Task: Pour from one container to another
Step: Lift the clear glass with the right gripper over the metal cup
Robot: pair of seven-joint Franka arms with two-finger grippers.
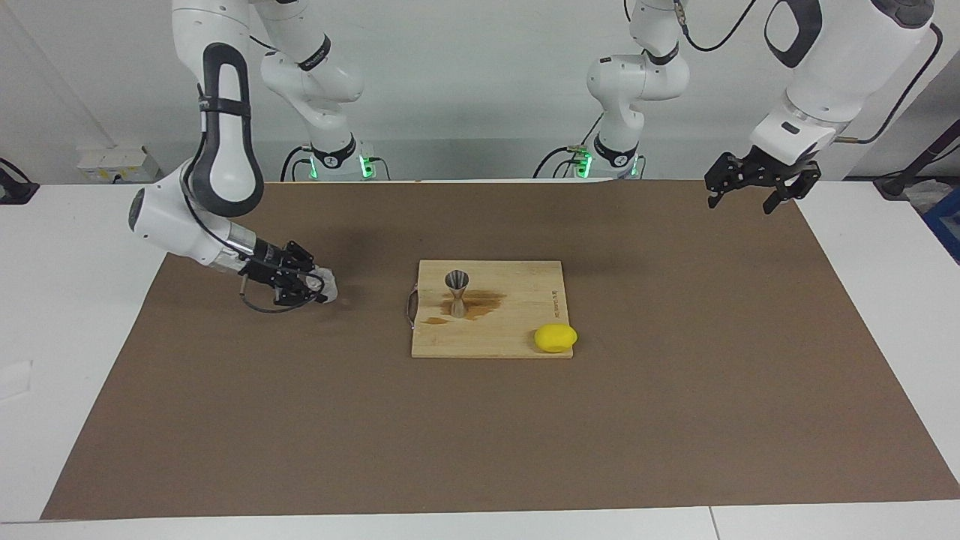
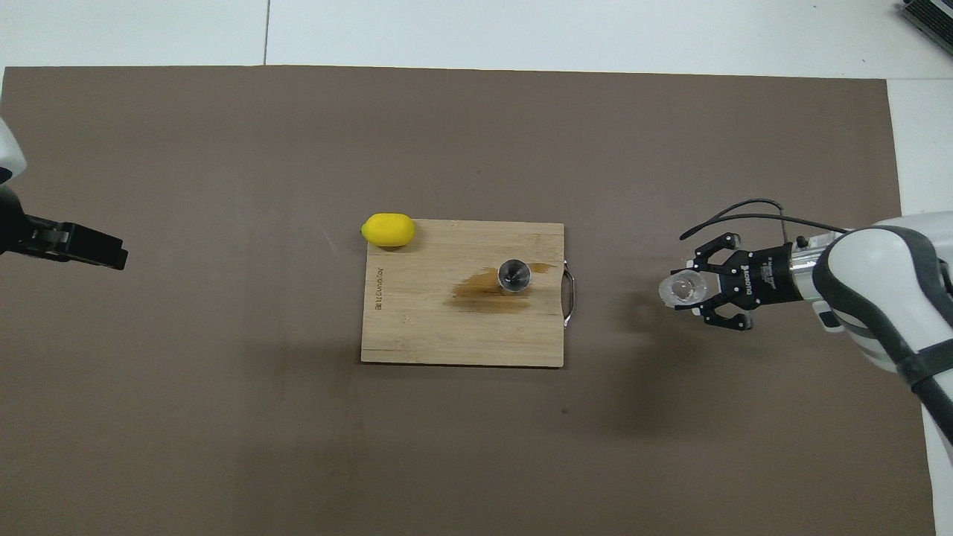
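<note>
Overhead view shows the right tool (image 2: 696, 291) pinching the small clear glass cup (image 2: 682, 288) by its side wall, over the brown mat (image 2: 223, 409) toward the right arm's end of the surface. The cup is lifted clear of the mat. It looks thick-walled, stiff, smooth and breakable, so a firm hold across the wall, below the rim, seems the right place, with the mouth left free for pouring. Its contents are not readable. The silver jigger (image 1: 457, 292) stands upright on the wooden board (image 1: 525, 345) at mid-surface, in a brown wet stain (image 1: 480, 303); its bowl's filling is unclear. A lemon (image 1: 556, 337) lies at the board's corner. The left tool (image 1: 756, 184) waits spread, raised over the mat's edge.
</note>
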